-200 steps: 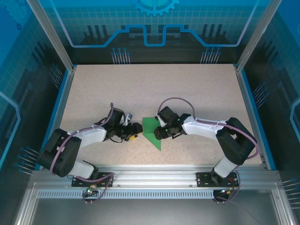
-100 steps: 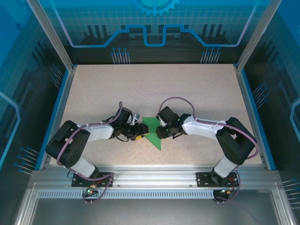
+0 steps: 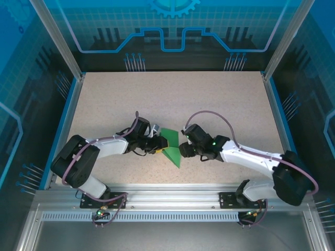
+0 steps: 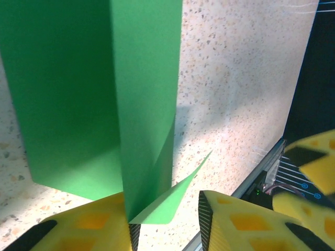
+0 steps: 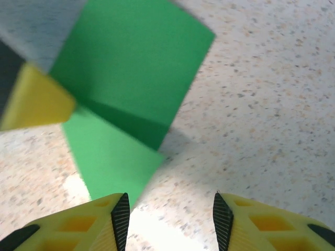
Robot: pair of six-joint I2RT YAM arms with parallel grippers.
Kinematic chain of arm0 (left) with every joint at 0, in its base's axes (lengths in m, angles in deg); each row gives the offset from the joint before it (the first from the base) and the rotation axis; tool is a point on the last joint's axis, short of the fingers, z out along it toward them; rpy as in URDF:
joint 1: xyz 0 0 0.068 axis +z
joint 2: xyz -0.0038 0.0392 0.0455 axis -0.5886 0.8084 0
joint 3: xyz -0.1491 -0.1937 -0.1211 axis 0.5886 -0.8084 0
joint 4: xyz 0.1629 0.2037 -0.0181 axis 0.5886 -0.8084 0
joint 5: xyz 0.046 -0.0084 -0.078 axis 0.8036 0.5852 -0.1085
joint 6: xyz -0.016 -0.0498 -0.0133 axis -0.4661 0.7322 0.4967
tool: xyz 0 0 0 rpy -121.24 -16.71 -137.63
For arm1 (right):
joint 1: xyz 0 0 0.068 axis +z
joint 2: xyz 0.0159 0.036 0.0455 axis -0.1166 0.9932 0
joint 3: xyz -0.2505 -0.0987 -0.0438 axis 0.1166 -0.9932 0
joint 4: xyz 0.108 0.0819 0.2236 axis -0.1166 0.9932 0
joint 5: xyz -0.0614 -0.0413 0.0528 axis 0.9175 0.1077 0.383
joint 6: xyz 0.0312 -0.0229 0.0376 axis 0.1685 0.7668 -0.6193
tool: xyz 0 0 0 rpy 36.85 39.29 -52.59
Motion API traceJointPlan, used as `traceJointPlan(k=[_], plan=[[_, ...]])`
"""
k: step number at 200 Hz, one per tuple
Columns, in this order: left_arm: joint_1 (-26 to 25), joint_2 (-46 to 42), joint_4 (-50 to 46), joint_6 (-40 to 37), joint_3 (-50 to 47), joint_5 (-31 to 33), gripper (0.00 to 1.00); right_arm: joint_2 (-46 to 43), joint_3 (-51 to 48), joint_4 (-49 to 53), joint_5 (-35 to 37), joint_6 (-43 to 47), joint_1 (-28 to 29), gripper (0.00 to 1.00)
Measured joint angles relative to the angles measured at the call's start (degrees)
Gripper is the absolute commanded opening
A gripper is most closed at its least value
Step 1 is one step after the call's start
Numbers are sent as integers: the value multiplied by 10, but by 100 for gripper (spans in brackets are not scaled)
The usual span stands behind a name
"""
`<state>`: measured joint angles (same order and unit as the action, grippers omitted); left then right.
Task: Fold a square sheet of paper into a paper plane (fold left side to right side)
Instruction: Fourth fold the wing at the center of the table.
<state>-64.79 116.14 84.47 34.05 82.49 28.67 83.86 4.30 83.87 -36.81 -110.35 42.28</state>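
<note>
The bright green sheet of paper (image 3: 170,142) lies mid-table, folded into a narrow shape that points toward the near edge. In the left wrist view the paper (image 4: 68,94) shows a long crease and a raised flap. The flap's corner sits between the fingers of my left gripper (image 4: 165,222), against the left pad, with a gap to the right pad. My left gripper (image 3: 158,148) is at the paper's left edge. My right gripper (image 3: 182,150) is at its right edge, open. In the right wrist view the paper (image 5: 131,68) lies ahead of the right gripper (image 5: 168,214), whose fingers span bare table.
The speckled beige table (image 3: 172,99) has blue side rails and an aluminium rail (image 3: 167,196) along the near edge. One yellow finger of the left gripper (image 5: 34,99) shows at the paper's far side in the right wrist view.
My left gripper moved right onto the paper's left edge and its jaws narrowed around the flap. My right arm swung outward and its gripper drew back off the paper.
</note>
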Motion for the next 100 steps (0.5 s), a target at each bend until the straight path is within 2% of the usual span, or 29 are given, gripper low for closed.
traceJointPlan(k=[40,100], plan=[[-1,-7,-8,3,7,1,26,-3,-36,-30,24,-33,81,48],[-2,-15,-33,5,18,7,21,120,16,-45,75,-52,147,41]])
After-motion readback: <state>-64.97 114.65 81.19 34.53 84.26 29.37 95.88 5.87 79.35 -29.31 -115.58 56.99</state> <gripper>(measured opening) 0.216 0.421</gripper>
